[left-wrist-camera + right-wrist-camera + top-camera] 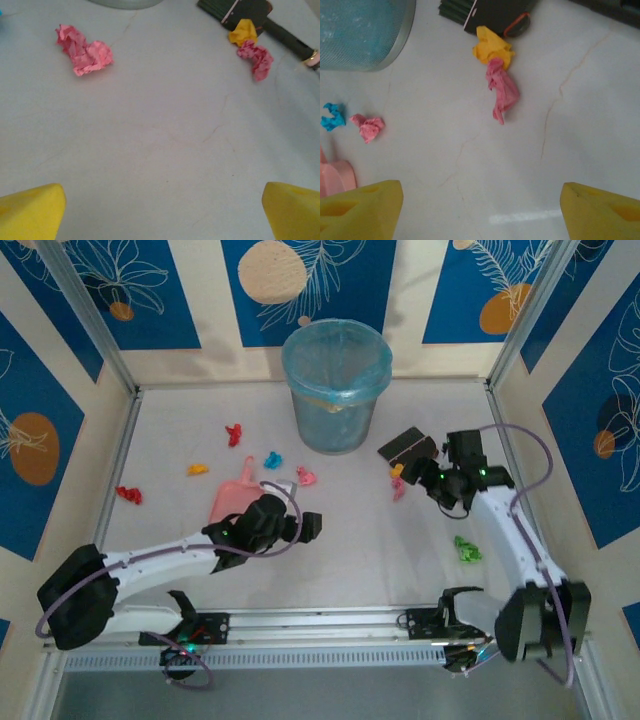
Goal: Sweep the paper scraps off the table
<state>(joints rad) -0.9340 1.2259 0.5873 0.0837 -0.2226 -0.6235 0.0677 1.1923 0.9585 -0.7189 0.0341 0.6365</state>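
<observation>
Blue-and-cream patterned walls close off three sides of the pale counter, and we see a bin with a blue liner standing near the middle of the far edge. The paper scraps lie scattered over the counter. Two red ones and an orange one sit toward the left edge. A blue wad and a pink wad lie just in front of the bin, and a green wad lies toward the right edge.

A dark brush lies to the right of the bin. A yellow-orange scrap rests against its head, and a longer pink scrap touches that one. A pink dustpan lies left of centre, partly covered by the left arm.

We find the left pincer hovering just past the dustpan, jaws wide apart and empty. Its wrist view has bare counter ahead and the pink wad off to the left. The right pincer hangs near the brush, jaws apart with nothing between them. The two touching scraps lie between it and the brush head.
</observation>
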